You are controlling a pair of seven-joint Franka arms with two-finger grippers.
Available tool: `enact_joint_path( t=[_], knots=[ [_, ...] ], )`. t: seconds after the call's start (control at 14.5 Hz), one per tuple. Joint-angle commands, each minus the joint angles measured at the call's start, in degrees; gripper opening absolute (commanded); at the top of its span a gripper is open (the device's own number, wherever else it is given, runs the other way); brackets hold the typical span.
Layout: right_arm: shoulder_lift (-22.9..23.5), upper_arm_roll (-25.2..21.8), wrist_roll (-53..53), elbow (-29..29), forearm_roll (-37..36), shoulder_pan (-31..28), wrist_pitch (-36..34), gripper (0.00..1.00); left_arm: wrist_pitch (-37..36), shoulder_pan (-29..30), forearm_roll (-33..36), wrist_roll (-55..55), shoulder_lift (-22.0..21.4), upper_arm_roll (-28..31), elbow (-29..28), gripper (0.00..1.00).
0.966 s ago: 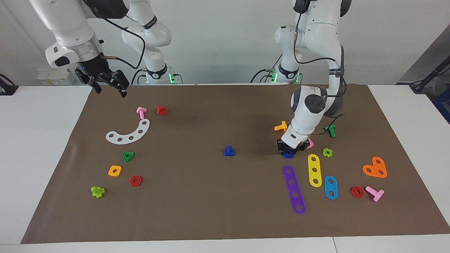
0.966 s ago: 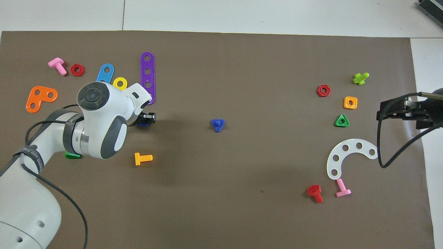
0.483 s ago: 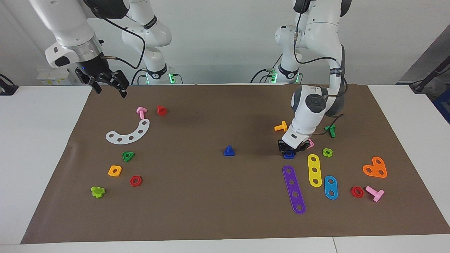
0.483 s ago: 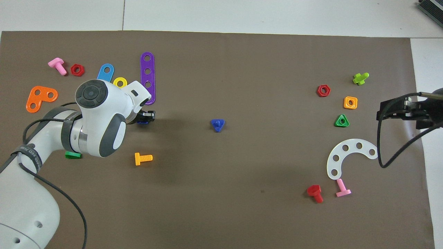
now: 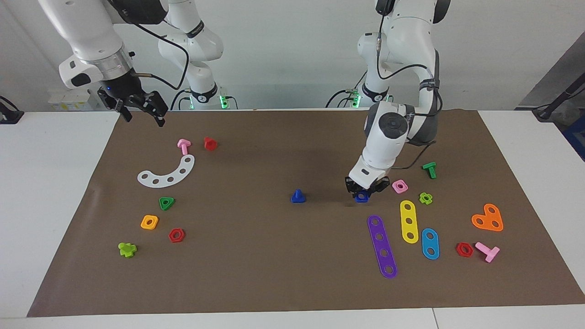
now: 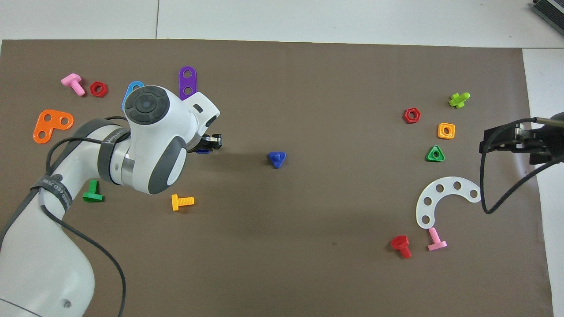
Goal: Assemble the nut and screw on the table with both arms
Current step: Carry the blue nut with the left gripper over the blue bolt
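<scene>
The dark-blue square nut (image 5: 362, 196) hangs just above the brown mat (image 5: 274, 274), with my left gripper (image 5: 364, 192) shut on it. From overhead only a blue sliver of the nut (image 6: 203, 151) shows under the left gripper (image 6: 210, 145). The dark-blue screw (image 5: 297, 196) stands on its triangular head, stem up, at the middle of the mat (image 6: 308, 264), toward the right arm's end from the held nut; the screw (image 6: 277, 158) is untouched. My right gripper (image 5: 141, 109) hangs open over the mat's edge at its own end, the arm waiting; the right gripper (image 6: 491, 141) holds nothing.
By the left gripper lie a pink square nut (image 5: 400, 186), green bolt (image 5: 429, 169), purple strip (image 5: 382, 246), yellow strip (image 5: 409, 221), blue strip (image 5: 430, 243) and an orange bolt (image 6: 182, 202). At the right arm's end lie a white arc (image 5: 167, 174), green triangular nut (image 5: 167, 203) and orange nut (image 5: 149, 222).
My left gripper finished closing on the blue nut, lifted it off the mat and carried it a short way toward the screw. The pink nut came into sight. The right arm held still.
</scene>
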Motion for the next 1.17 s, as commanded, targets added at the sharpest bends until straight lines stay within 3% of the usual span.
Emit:
enact_joint_path(
  t=[0.0,0.21,0.69,1.1],
  knots=[
    [-0.4,0.3,-0.2,-0.2,0.7,-0.3,-0.5,1.0,-5.8,-3.7,-0.3,-4.2,3.0,0.8,7.8,0.32],
    [-0.4,0.3,-0.2,-0.2,0.7,-0.3,-0.5,1.0,-9.0,-7.4,-3.0,-7.8,5.3,1.0,13.3,0.32],
    [-0.4,0.3,-0.2,-0.2,0.7,-0.3,-0.5,1.0,-9.1,-12.4,-3.7,-15.1,9.7,1.0,18.6,0.31],
    [-0.4,0.3,-0.2,-0.2,0.7,-0.3,-0.5,1.0,-7.8,-14.2,-4.1,-16.9,10.6,1.0,19.2,0.31]
  ],
)
